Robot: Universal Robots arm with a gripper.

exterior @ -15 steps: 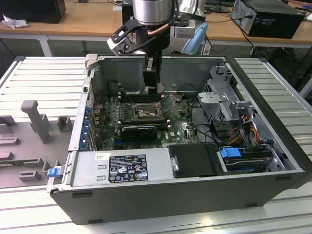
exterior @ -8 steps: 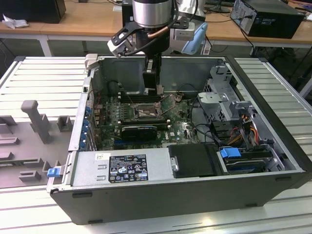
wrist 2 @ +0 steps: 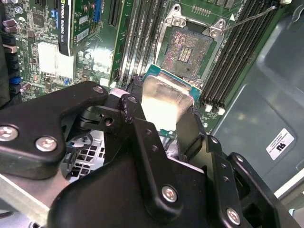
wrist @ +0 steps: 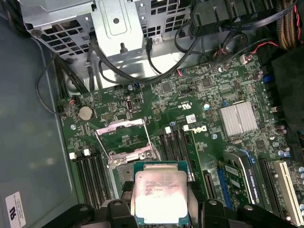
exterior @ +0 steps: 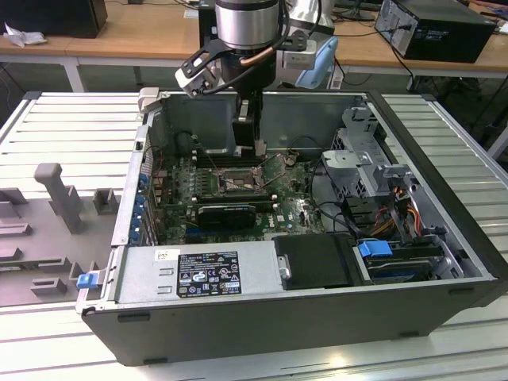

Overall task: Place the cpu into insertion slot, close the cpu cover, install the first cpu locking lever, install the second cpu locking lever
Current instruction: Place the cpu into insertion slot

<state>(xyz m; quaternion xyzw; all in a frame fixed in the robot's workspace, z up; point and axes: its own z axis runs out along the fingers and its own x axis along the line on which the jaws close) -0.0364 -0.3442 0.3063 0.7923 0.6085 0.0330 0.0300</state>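
My gripper (exterior: pixel 248 144) reaches down into the open computer case and is shut on the cpu (wrist: pixel 160 197), a small square chip with a pale metal top (wrist 2: pixel 164 102). The chip hangs level a little above the green board, just beside the insertion slot (wrist 2: pixel 187 50). The slot lies bare, with its dark contact field showing (exterior: pixel 236 184). The cpu cover (wrist: pixel 121 137) stands swung up on its hinge, away from the socket (exterior: pixel 279 165). A thin wire locking lever (wrist 2: pixel 247 19) sticks out free next to the slot.
Long black memory slots (wrist 2: pixel 232 57) flank the socket on both sides. A graphics card (exterior: pixel 226 213) lies in front of it, a silver heat sink (wrist: pixel 239 118) sits on the board, and a drive cage (exterior: pixel 361 163) with cables (wrist: pixel 156 61) fills the exterior view's right.
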